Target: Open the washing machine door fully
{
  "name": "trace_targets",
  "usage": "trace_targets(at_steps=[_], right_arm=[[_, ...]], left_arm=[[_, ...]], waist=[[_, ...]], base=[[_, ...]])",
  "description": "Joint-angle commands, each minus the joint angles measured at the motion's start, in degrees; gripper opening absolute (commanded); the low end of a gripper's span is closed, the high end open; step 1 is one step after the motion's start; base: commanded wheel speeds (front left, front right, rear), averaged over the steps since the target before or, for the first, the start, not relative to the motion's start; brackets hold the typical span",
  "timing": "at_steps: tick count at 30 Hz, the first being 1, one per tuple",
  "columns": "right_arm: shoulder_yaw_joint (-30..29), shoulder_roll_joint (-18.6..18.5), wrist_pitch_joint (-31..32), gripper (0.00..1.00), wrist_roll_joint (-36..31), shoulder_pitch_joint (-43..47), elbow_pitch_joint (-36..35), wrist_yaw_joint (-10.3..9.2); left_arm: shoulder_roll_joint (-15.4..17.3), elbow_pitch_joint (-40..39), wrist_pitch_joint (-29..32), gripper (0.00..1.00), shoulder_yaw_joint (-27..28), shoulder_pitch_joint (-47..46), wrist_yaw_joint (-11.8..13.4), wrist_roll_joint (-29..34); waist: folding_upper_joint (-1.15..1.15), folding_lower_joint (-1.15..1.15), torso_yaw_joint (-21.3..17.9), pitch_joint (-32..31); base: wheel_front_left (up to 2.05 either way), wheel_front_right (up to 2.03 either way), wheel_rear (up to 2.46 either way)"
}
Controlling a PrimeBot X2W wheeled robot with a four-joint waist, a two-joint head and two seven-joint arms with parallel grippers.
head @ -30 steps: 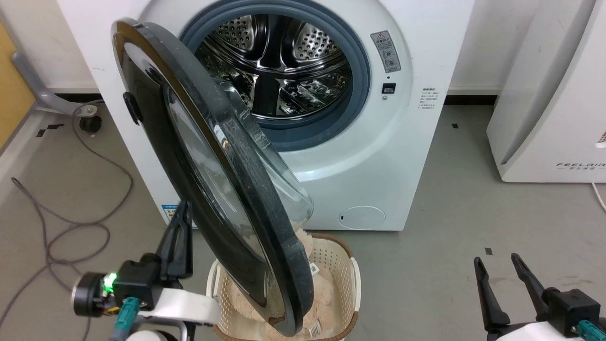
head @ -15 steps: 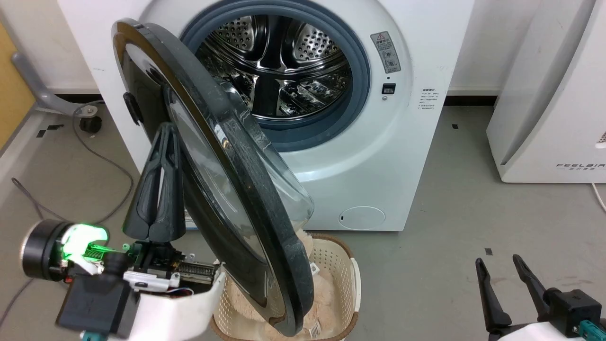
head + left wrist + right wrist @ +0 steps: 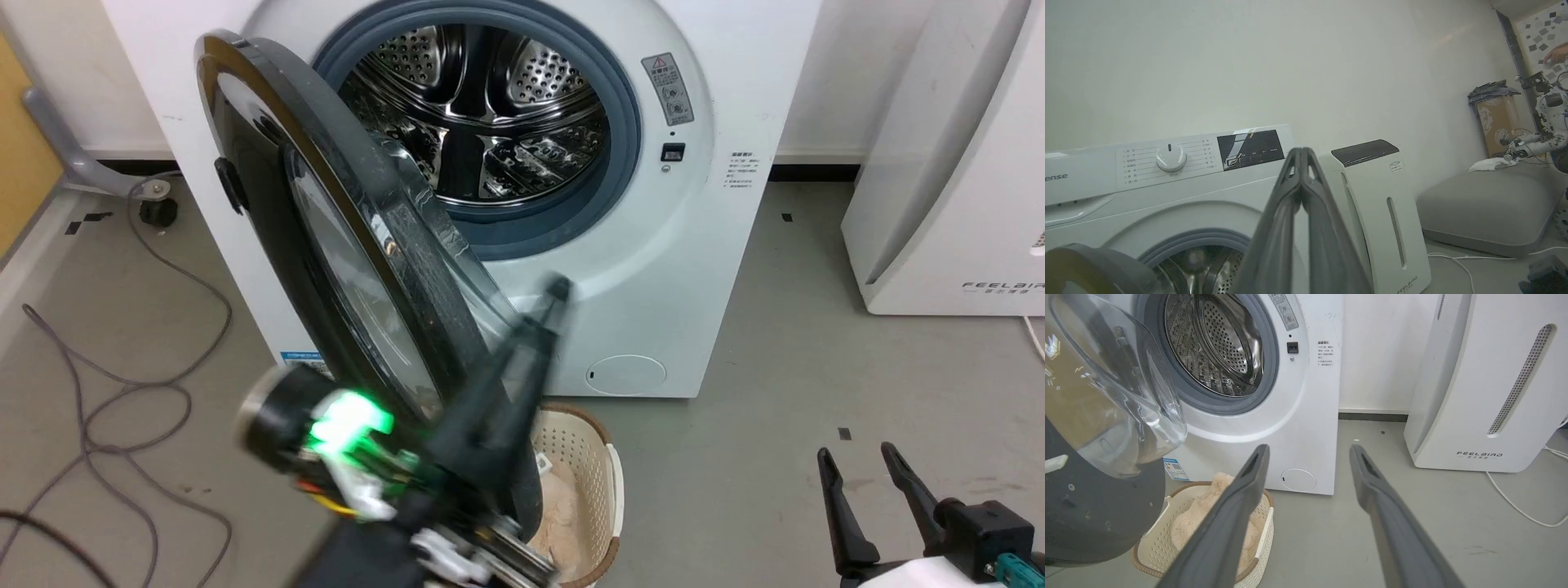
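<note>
The washing machine stands with its steel drum mouth uncovered. Its door, a glossy black disc with a bulging glass bowl, hangs from the left hinge and sticks out towards me, partly open. My left gripper is blurred with motion just right of the door's lower rim. Its fingers point up at the machine's front and are pressed shut on nothing, as the left wrist view shows at the gripper. My right gripper waits open low on the right, clear of the door, and the right wrist view has the gripper facing the machine.
A cream basket holding a beige plush thing sits on the floor under the door's lower edge. The white FEELBIRD appliance stands to the right of the machine. A grey cable loops over the floor at the left.
My left arm swung from the outer, left side of the door across its lower rim to the right side, fingers staying shut. The door barely moved. The right gripper stayed put.
</note>
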Motion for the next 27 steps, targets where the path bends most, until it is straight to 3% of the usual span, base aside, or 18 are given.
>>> trace_targets(at_steps=[1,9,15,27], right_arm=[[0.0,0.1,0.2,1.00,0.2,-0.1,0.2,0.03],[0.1,0.1,0.5,1.00,0.1,-0.1,0.6,0.03],[0.3,0.1,0.9,1.00,0.4,-0.1,0.8,0.03],[0.2,0.1,1.4,1.00,-0.2,-0.7,0.5,0.03]], left_arm=[[-0.3,1.1,1.2,0.00,-2.6,0.9,-0.8,-0.9],[-1.0,7.4,6.8,0.00,-12.0,4.3,-2.3,-5.8],[-1.5,16.1,9.2,0.00,-15.2,6.4,-2.3,-8.7],[-1.8,33.5,6.9,0.00,-10.0,1.6,3.9,-6.8]], waist=[[0.00,0.00,0.1,0.1],[0.00,0.00,-0.2,0.0],[0.00,0.00,-0.4,0.1],[0.00,0.00,-1.0,0.4]], base=[[0.00,0.00,0.00],[0.00,0.00,0.00],[0.00,0.00,0.00],[0.00,0.00,0.00]])
